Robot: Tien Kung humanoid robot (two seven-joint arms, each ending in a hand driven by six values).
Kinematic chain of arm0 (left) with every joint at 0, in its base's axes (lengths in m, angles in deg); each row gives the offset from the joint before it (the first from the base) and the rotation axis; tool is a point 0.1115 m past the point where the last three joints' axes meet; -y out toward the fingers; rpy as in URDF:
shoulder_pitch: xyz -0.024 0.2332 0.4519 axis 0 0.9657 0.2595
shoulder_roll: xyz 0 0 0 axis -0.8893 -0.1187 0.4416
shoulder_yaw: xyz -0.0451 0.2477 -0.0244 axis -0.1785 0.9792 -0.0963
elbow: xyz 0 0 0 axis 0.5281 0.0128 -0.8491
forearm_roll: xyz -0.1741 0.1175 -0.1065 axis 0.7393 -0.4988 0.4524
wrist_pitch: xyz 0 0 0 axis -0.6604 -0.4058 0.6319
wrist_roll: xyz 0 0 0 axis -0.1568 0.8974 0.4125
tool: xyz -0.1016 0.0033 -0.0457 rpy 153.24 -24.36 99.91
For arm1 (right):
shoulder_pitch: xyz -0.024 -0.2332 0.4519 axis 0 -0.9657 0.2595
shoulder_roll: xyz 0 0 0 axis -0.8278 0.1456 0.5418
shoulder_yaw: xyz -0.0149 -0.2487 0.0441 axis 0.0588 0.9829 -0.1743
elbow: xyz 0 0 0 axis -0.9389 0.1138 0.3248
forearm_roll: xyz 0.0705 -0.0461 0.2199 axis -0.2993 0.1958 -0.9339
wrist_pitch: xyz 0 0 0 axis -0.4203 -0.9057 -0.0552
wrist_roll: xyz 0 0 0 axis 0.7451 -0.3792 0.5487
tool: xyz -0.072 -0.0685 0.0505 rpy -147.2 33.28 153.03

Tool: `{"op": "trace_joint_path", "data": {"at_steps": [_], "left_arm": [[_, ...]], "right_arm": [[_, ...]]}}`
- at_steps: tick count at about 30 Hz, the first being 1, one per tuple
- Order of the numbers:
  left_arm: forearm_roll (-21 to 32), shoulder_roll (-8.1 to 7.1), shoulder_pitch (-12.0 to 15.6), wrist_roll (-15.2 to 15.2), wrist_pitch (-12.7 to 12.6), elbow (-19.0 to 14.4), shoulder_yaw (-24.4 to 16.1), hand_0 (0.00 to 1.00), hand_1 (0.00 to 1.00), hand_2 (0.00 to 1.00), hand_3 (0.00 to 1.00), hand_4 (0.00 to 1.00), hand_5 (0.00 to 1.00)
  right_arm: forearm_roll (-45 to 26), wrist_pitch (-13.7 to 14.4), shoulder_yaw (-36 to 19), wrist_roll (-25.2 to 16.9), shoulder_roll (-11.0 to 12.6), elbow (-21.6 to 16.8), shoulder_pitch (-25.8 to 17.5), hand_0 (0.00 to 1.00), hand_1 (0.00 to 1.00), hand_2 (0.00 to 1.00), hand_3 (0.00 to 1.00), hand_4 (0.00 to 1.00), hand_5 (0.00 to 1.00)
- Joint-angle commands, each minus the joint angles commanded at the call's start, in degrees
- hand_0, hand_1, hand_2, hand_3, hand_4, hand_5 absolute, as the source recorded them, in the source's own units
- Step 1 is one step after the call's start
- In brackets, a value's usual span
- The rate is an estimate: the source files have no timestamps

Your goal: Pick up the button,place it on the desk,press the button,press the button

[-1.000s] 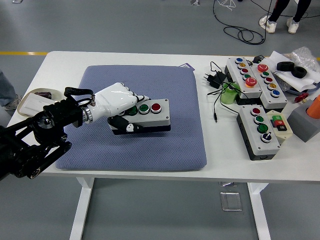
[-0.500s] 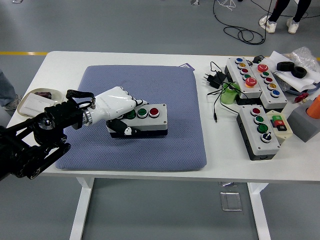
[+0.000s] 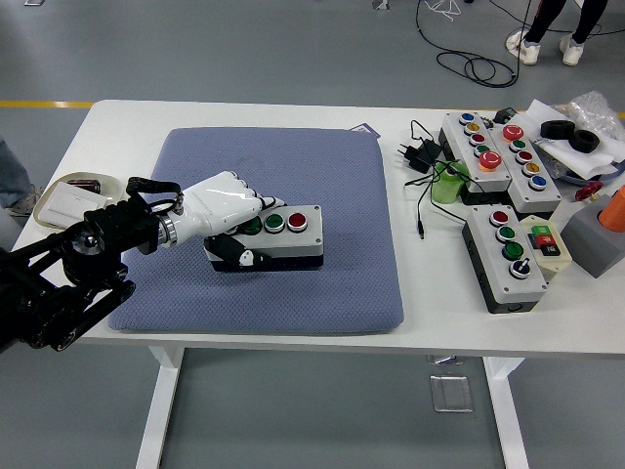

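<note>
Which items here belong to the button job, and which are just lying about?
In the job: left hand, shut on the button box; blue pad beneath it.

Lying about: other button boxes; black adapter; tape rolls; white tray.

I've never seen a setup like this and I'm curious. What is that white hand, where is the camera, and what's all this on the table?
The picture comes from a camera on the robot's head, looking down over a white table. The black arm from the left ends in a white five-fingered hand. It grips a small grey button box with green and red push buttons, on a blue-grey mat. To the right lie more button boxes, a black plug with cable and other parts. The right arm is not in view.
</note>
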Motion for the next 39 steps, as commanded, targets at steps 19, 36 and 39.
{"op": "trace_joint_path", "data": {"at_steps": [19,36,39], "left_arm": [[0.0,0.06,0.4,0.5,3.5,0.1,-1.4,0.562,0.614,0.771,0.87,0.673,0.015],[0.0,-0.46,0.9,2.9,7.5,-1.2,-2.7,0.594,0.717,0.839,0.998,0.641,0.089],[0.0,-0.58,1.0,3.4,8.4,-1.7,-3.1,0.597,0.752,0.867,0.998,0.673,0.144]], "right_arm": [[0.0,0.0,0.0,0.0,0.0,0.0,0.1,0.635,0.454,0.615,0.565,0.304,0.233],[0.4,-0.2,0.0,0.0,0.1,0.0,0.2,0.635,0.455,0.615,0.565,0.305,0.232],[0.1,-0.1,0.2,0.0,0.1,0.0,0.2,0.635,0.454,0.615,0.565,0.305,0.232]]}}
